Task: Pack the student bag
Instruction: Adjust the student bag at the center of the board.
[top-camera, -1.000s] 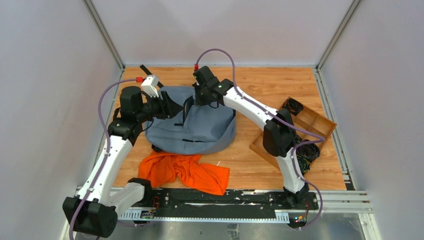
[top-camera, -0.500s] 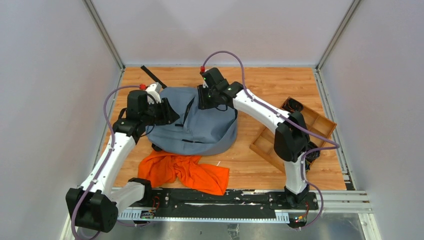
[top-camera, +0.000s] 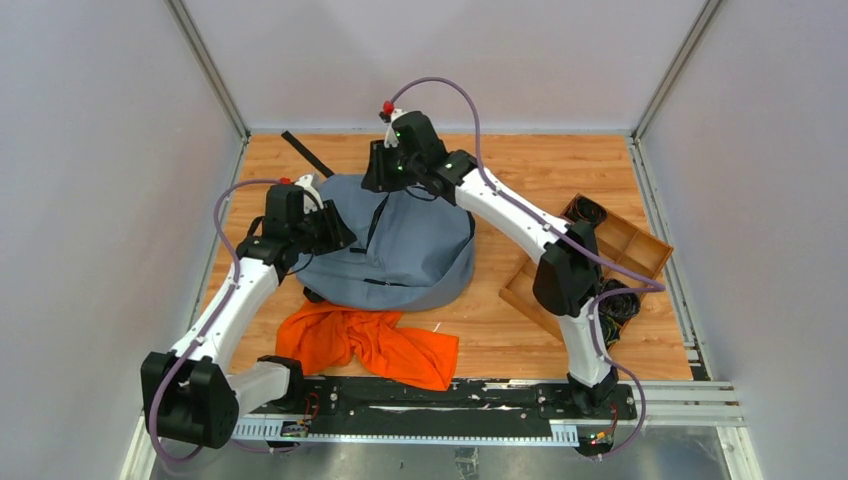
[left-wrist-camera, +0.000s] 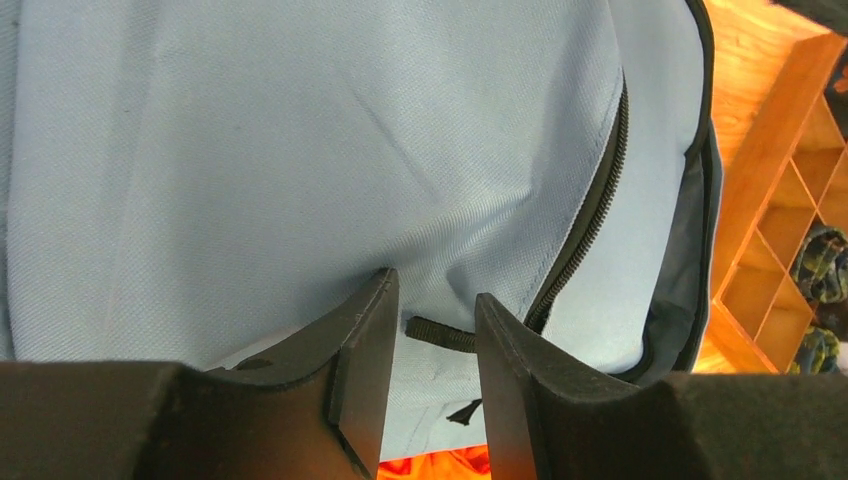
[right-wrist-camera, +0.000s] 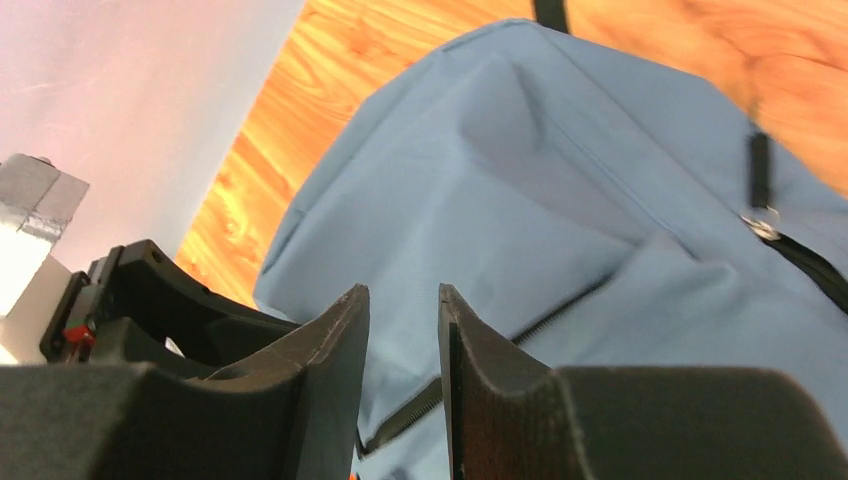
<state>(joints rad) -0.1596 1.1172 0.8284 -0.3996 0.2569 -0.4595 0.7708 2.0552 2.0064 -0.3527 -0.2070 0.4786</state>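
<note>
The grey-blue student bag (top-camera: 400, 250) lies flat in the middle of the wooden table. Its black zipper runs open down the middle. My left gripper (top-camera: 335, 228) is at the bag's left edge. In the left wrist view the left gripper (left-wrist-camera: 432, 290) is partly open over the bag (left-wrist-camera: 300, 150) fabric at the black zipper end tab (left-wrist-camera: 440, 333). My right gripper (top-camera: 375, 178) hovers over the bag's rear left part. In the right wrist view the right gripper (right-wrist-camera: 400, 290) is slightly open and empty above the bag (right-wrist-camera: 560, 200). The silver zipper pull (right-wrist-camera: 765, 225) lies off to its right.
An orange cloth (top-camera: 370, 340) lies crumpled in front of the bag and also shows in the left wrist view (left-wrist-camera: 440, 465). A wooden divided tray (top-camera: 640, 245) with coiled cables (top-camera: 615, 300) sits at the right. A black strap (top-camera: 305, 150) trails behind the bag.
My right gripper has left the bag's top zipper area and moved back and to the left. My left gripper moved down, still at the bag's left edge. The bag has settled flatter.
</note>
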